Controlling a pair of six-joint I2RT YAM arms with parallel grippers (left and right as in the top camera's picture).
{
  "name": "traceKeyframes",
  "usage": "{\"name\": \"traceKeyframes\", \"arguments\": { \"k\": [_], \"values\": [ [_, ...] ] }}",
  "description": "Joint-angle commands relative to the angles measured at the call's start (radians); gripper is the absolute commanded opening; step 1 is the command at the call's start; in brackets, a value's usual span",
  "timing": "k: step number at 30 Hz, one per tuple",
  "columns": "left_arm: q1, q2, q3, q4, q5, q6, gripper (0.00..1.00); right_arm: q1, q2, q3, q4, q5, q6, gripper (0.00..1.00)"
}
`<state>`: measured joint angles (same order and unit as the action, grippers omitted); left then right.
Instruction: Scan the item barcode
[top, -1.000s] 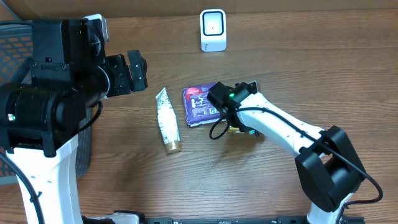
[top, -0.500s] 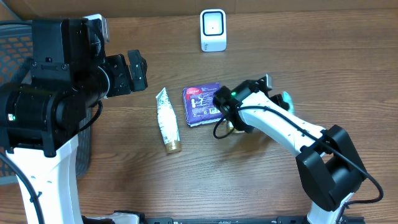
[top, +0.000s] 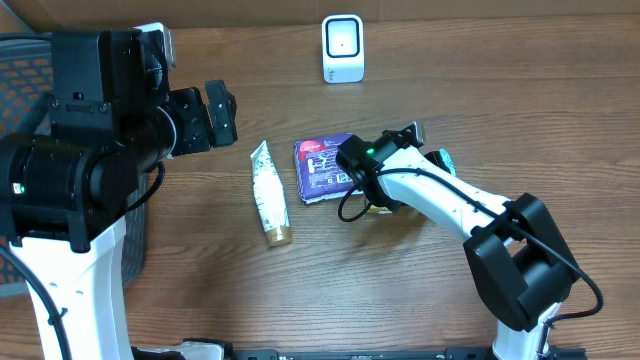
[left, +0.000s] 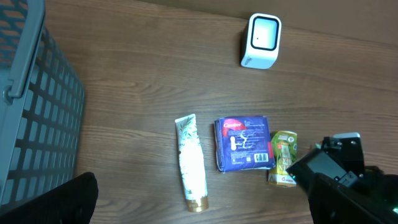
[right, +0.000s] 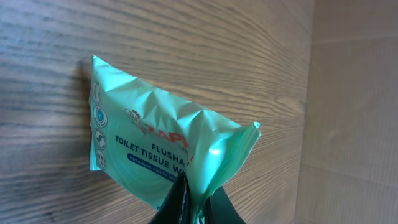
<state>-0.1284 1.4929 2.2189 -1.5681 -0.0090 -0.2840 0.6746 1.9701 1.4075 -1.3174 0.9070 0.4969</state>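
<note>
Green, crinkled plastic film makes up the tissue pack (right: 161, 149), a soft pillow-shaped pouch with dark and red print. The right gripper (right: 193, 202) has its dark fingers pinched together on the pouch's gathered end seam. From overhead only a teal corner shows beside the right wrist, to the right of the other goods. Whether the pouch touches the wood I cannot tell. The left gripper (top: 205, 118) hangs high at the left with its jaws wide apart and nothing between them.

The table (top: 200, 290) is brown wood with long, even grain, and a tan board runs along its far edge. A grey basket (left: 37, 106) of plastic lattice stands at the left.

One scanner (top: 343, 48), a white rounded box with a pale window, stands upright near the far edge, well apart from the pouch. Three more goods lie mid-table in a row. One is a white tube (top: 269, 193) with a gold cap. Next is a flat purple pack (top: 322, 168), glossy and squarish. Last is a small yellow-green sachet (left: 283, 157) just beside the purple pack. Two arms, white with black joints, stand at the table.
</note>
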Motion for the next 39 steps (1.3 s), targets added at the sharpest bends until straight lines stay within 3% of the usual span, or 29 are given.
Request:
{"name": "traceKeyframes", "arguments": {
  "k": [1,7,10,16,22,27,31,39],
  "values": [
    [0.004,0.006,0.008,0.0,-0.009,0.015,1.0,0.019,0.042,0.014,0.006,-0.011,-0.009,0.04],
    [0.004,0.006,0.008,0.0,-0.009,0.015,1.0,0.087,0.063,0.014,0.008,-0.011,-0.008,0.04],
    [0.004,0.006,0.008,0.0,-0.009,0.015,1.0,0.136,0.063,0.014,0.005,-0.02,-0.008,0.25],
    [0.004,0.006,0.008,0.0,-0.009,0.015,1.0,0.236,0.063,0.016,0.008,-0.086,-0.007,0.55],
    [0.004,0.006,0.008,0.0,-0.009,0.015,1.0,0.227,0.035,0.1,0.004,-0.285,-0.008,0.69],
    [0.004,0.006,0.008,0.0,-0.009,0.015,1.0,0.124,-0.07,0.183,0.011,-0.437,-0.008,0.75],
    [0.004,0.006,0.008,0.0,-0.009,0.015,0.99,-0.047,-0.164,0.2,0.048,-0.653,-0.03,0.82],
    [0.004,0.006,0.008,0.0,-0.009,0.015,1.0,-0.445,-0.176,0.111,0.153,-1.282,-0.349,0.81]
  ]
}}
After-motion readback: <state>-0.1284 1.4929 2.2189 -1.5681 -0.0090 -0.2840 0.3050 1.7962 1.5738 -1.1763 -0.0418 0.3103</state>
